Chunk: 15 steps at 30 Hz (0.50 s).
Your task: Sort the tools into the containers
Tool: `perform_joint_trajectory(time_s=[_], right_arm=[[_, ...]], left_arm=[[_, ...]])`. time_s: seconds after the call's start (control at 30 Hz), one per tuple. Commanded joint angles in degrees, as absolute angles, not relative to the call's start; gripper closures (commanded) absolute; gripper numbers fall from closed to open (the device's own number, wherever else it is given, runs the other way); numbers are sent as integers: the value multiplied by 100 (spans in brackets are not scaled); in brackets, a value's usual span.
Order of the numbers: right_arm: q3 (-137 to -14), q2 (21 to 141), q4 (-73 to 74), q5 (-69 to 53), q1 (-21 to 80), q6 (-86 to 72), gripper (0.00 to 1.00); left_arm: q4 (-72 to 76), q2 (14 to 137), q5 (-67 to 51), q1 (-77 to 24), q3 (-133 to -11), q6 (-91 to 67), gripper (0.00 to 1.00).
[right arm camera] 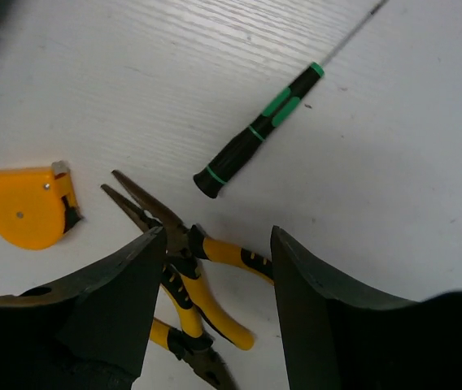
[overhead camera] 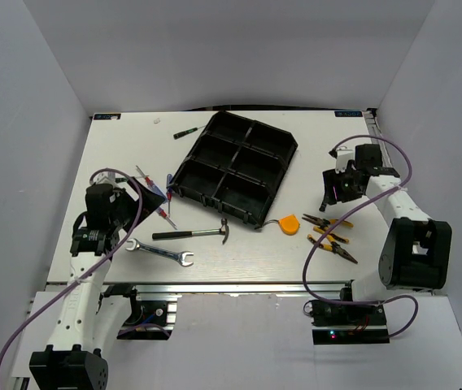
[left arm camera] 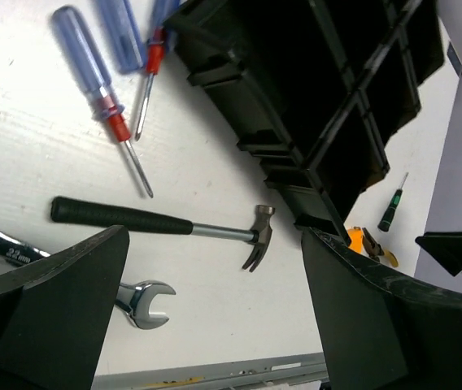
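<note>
Black plastic tray (overhead camera: 213, 209), rectangular grid; chrome claw hammer (overhead camera: 189, 234), matte grip, nearby.

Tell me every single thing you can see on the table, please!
tray: one, black, six empty compartments, mid-table, askew
hammer: one, black handle, in front of tray
wrench: one, silver, front left
tape measure: one, orange, by tray's nearest corner
pliers: two pairs, yellow-black handles, right of tape measure
blue screwdrivers: at least three, red collars, left of tray
black-green screwdrivers: three, one behind tray, another beside pliers, third by left tool
table: one, white
left tool: black, open, empty
right tool: black, open, empty
</note>
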State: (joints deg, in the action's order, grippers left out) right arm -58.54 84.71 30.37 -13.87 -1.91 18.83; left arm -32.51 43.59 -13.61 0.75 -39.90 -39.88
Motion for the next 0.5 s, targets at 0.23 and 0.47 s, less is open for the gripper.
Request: perform_joint_trajectory(time_s=[0.23,0.47], right_arm=[[-5607,9156,1777,-36,-97,248,38],[-5967,9949,1521,-26,-17,-281,38]], left_arm=[[-3498,4473,-695,88,-3885,-4623,2],[-3454,4843,-589,88,-4034,-4667,2]])
